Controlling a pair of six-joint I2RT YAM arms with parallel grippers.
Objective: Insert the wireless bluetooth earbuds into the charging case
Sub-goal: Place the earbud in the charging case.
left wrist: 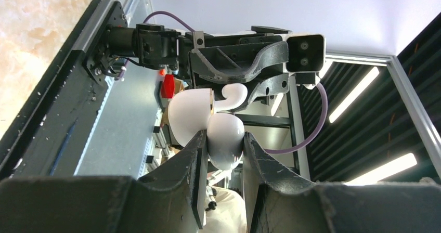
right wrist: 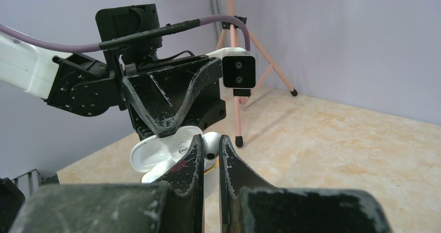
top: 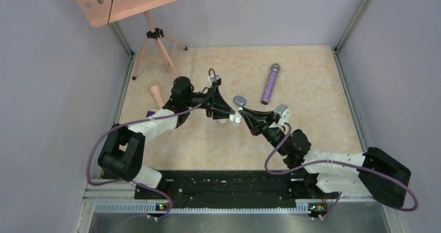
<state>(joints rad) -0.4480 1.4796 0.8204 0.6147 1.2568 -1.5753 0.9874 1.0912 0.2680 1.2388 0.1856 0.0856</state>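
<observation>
On my left wrist feed, the left gripper (left wrist: 223, 139) is pinching the open white charging case (left wrist: 184, 116), fingers pressed against its rounded shell. My right gripper (right wrist: 210, 145) is nipped shut on a white earbud (left wrist: 235, 93), held right at the mouth of the case; I can't tell whether they touch. Both grippers meet in the air over the middle of the table (top: 312, 118). Just beyond them lies a small grey oval thing (top: 239, 100), then the purple microphone (top: 270, 83). Farthest back on the left stands a pink tripod (top: 156, 40).
</observation>
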